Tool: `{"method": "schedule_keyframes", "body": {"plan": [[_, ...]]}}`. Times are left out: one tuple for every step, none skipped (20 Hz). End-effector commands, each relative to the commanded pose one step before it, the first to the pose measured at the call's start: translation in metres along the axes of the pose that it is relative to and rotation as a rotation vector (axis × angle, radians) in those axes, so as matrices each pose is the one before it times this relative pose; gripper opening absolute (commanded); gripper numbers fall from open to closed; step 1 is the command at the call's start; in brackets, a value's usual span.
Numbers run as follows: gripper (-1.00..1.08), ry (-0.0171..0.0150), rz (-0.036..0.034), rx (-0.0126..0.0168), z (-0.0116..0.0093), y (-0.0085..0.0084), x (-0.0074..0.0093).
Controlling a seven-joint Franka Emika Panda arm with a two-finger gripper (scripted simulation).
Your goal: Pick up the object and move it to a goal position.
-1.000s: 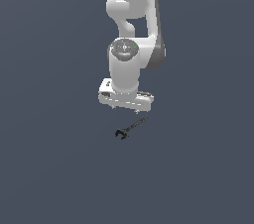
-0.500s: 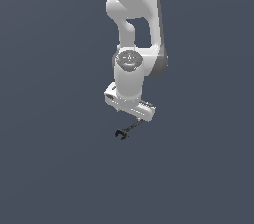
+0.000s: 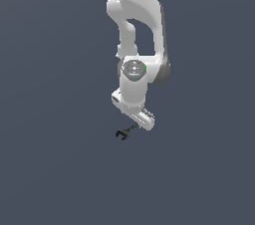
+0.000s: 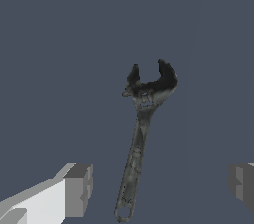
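The jaws [image 4: 158,184] stood wide apart and empty, one finger [image 4: 78,190] on each side of the wrench [image 4: 140,139], with clear grey surface between each pad and the thin handle. In the wrist view the handle ran lengthwise through the gap and lay nearer one finger than the other. That offset looked like the main risk: on closing, the nearer pad would likely meet the handle first and push or spin it, since so slender a tool offers little to bear on. A grip near the tail end, away from the heavy forked head, might also let the head droop once raised.

In the exterior view the wrench [image 3: 124,132] lay flat on the bench [image 3: 60,169], just below and to the left of the white hand [image 3: 133,107], which was tilted. Descending too far could drive the fingertips into the bench.
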State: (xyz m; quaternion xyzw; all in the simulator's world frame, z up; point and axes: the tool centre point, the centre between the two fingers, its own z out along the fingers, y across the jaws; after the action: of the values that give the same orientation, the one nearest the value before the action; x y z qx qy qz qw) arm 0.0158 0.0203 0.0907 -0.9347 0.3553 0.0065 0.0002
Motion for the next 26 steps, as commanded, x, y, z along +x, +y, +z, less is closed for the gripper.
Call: {"method": "schedule_keyframes", "body": {"plan": [[1.00,0.00207,0.06707,0.00147,0.00713,-0.00318,-0.00115],[1.00,0.00079,0.02472,0.00048,0.00267,-0.00111,-0.00054],[1.00,0.00078,0.02337,0.00045,0.00252,-0.00102,-0.00054],[1.00,0.00077,0.02204,0.00042,0.00238,-0.00093,-0.00053],[1.00,0.00075,0.02070,0.00040,0.00223,-0.00085,-0.00052],[1.00,0.00073,0.01935,0.00037,0.00209,-0.00077,-0.00050],[1.00,0.00071,0.01802,0.00035,0.00194,-0.00070,-0.00048],[1.00,0.00067,0.01669,0.00032,0.00179,-0.00063,-0.00046],[1.00,0.00064,0.01533,0.00030,0.00165,-0.00057,-0.00044],[1.00,0.00060,0.01400,0.00028,0.00150,-0.00051,-0.00040],[1.00,0.00055,0.01266,0.00025,0.00136,-0.00045,-0.00037],[1.00,0.00050,0.01133,0.00023,0.00122,-0.00039,-0.00034],[1.00,0.00045,0.00999,0.00021,0.00107,-0.00034,-0.00030],[1.00,0.00040,0.00867,0.00018,0.00093,-0.00029,-0.00026],[1.00,0.00034,0.00733,0.00015,0.00079,-0.00024,-0.00022],[1.00,0.00028,0.00597,0.00013,0.00064,-0.00020,-0.00020],[1.00,0.00022,0.00468,0.00010,0.00050,-0.00014,-0.00014],[1.00,0.00016,0.00331,0.00007,0.00036,-0.00011,-0.00012],[1.00,0.00010,0.00207,0.00004,0.00021,-0.00004,-0.00002],[1.00,0.00003,0.00069,0.00001,0.00007,-0.00001,-0.00001],[1.00,-0.00039,-0.00460,-0.00040,-0.00026,0.00014,-0.00010],[1.00,0.00000,0.00000,0.00000,0.00038,0.00000,-0.00002],[1.00,0.00000,0.00000,0.00000,0.00114,-0.00001,-0.00007],[1.00,0.00000,0.00000,0.00000,0.00190,-0.00002,-0.00012],[1.00,0.00001,0.00069,0.00006,0.00262,0.00019,0.00021],[1.00,0.00000,0.00000,0.00000,0.00340,-0.00002,-0.00023]]}}
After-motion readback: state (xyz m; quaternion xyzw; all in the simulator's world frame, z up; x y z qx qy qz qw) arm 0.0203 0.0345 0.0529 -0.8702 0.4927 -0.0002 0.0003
